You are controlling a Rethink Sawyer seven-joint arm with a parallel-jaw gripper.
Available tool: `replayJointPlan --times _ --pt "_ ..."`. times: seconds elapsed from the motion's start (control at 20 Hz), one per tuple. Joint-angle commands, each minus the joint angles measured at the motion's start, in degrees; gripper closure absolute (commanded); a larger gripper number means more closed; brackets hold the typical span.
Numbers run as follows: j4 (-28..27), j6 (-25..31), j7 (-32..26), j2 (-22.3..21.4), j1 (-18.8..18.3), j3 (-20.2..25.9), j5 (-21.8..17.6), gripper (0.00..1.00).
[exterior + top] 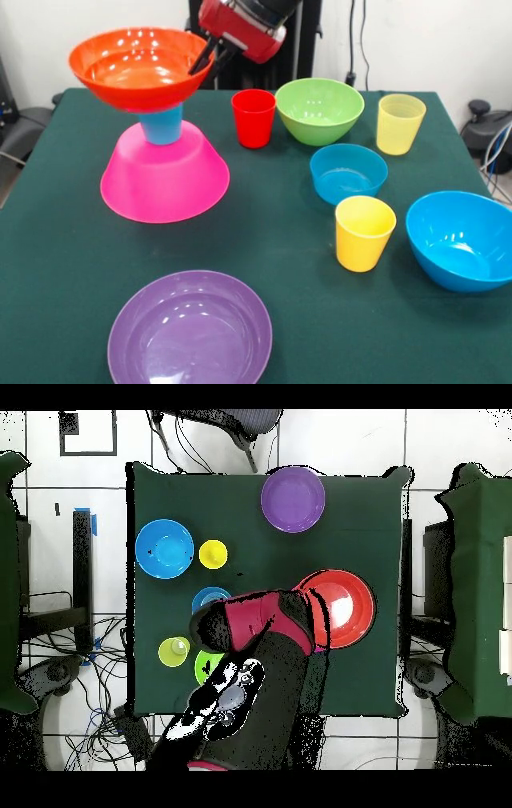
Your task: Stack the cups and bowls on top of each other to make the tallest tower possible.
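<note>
The tower stands at the left: a big pink bowl upside down, a blue cup on it, and an orange bowl upright on top. My gripper is at the orange bowl's right rim, one finger inside and one outside, shut on it. A red cup, a green bowl, a pale yellow cup, a small blue bowl, a yellow cup, a medium blue bowl and a purple bowl stand loose on the table.
The green table has its front edge just past the purple bowl. In the overhead view my arm covers the red cup and part of the green bowl. The orange bowl and purple bowl show there too.
</note>
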Motion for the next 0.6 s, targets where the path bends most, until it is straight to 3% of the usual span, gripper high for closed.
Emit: replayJointPlan --times 0.05,0.6 --pt "2.6 -3.9 11.7 3.9 -0.9 3.6 2.6 1.0" --pt "2.5 -3.5 10.8 3.5 -0.8 3.0 3.6 1.0"
